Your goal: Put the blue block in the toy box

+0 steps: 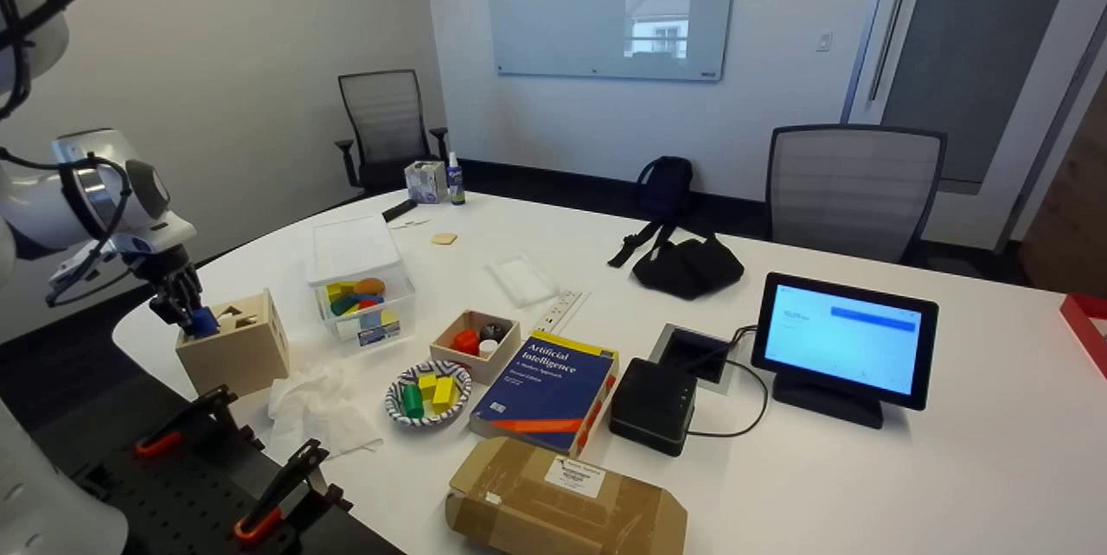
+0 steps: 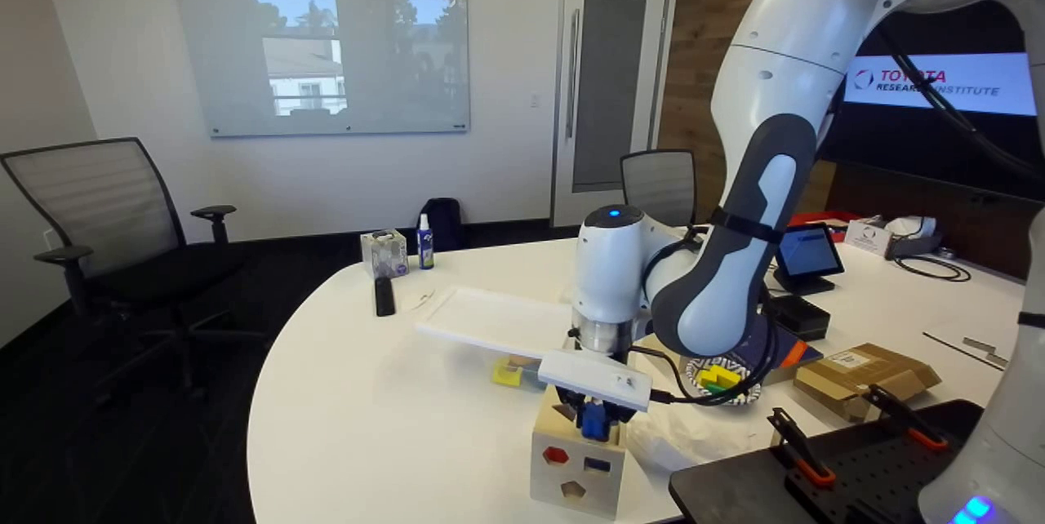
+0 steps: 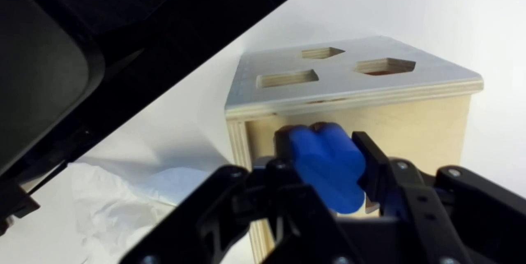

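Observation:
The blue block [image 3: 328, 169], a small clover-shaped piece, is between the fingers of my gripper [image 3: 322, 149], which is shut on it. In the wrist view it is over the top face of the light-wood toy box [image 3: 419, 128], near the edge by the face with three cut-outs. Dark brown edges show beside the block; I cannot tell whether it has entered a hole. In both exterior views the block [image 1: 204, 322] [image 2: 595, 421] is at the top of the toy box [image 1: 238, 360] [image 2: 575, 479], below my gripper [image 1: 180, 300] [image 2: 594, 406].
A clear plastic tub [image 1: 402, 289] of coloured pieces stands beside the box. White crumpled paper [image 1: 318, 412] lies next to it. Further off are a patterned bowl [image 1: 396, 414], a small wooden tray [image 1: 510, 347], a blue book [image 1: 540, 386] and a cardboard package [image 1: 562, 507]. Black clamps [image 1: 290, 481] stick up nearby.

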